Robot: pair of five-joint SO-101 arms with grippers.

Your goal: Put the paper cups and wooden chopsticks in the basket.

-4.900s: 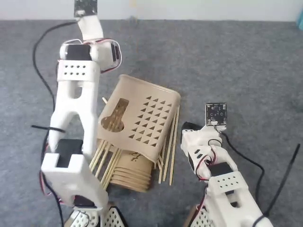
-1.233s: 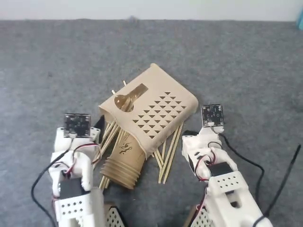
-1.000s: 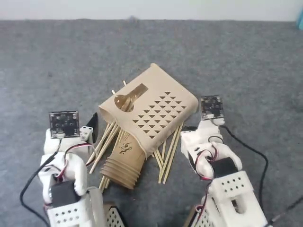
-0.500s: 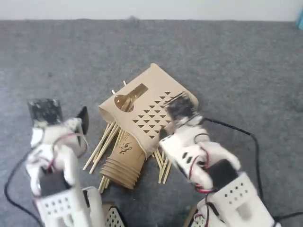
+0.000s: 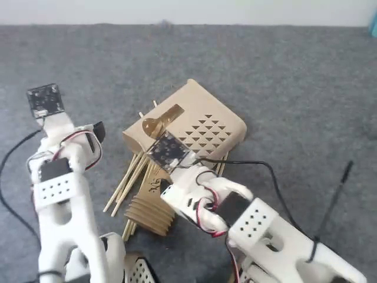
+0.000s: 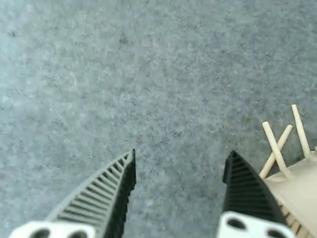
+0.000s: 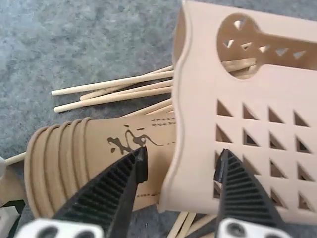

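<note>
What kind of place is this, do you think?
Probably a small robotics test bench, not a kitchen: a grey felt-like mat covers the surface, the left arm and right arm show bare wires, and a basket lies over paper cups and wooden chopsticks, like practice props.

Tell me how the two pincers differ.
The left black ribbed pincer hangs over bare grey carpet; the right black ribbed pincer hangs over the stack of brown paper cups and the tan perforated basket. The left pincer frames only carpet; the right pincer frames the basket's rim. Both are open, holding nothing.
</note>
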